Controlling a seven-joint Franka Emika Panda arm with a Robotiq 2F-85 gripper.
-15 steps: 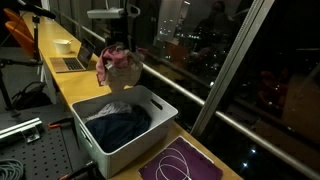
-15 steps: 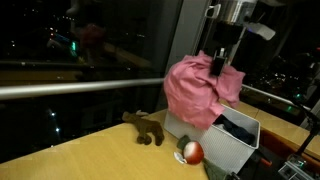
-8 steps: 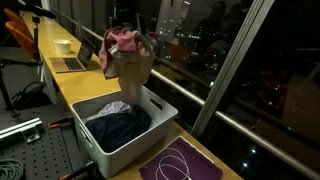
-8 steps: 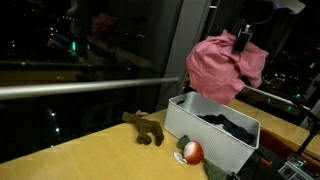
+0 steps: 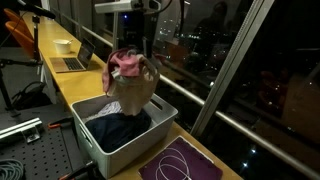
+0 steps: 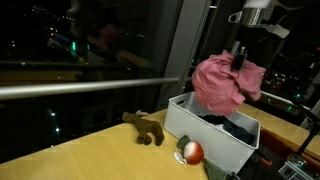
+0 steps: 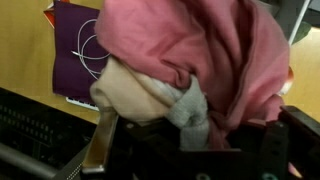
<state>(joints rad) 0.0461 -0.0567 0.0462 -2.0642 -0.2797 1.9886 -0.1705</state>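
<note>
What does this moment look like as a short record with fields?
Grasp: pincer shut on pink garment
Garment state: bunched, hanging, pale lining showing
Beneath it: white bin, open at the top
Inside bin: dark clothing
Beside bin: brown toy animal; red and white ball; purple mat
Farther along counter: laptop

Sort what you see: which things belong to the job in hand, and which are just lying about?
In use: gripper, pink garment, white bin, dark clothes.
Lying about: toy animal, ball, purple mat, laptop.
</note>
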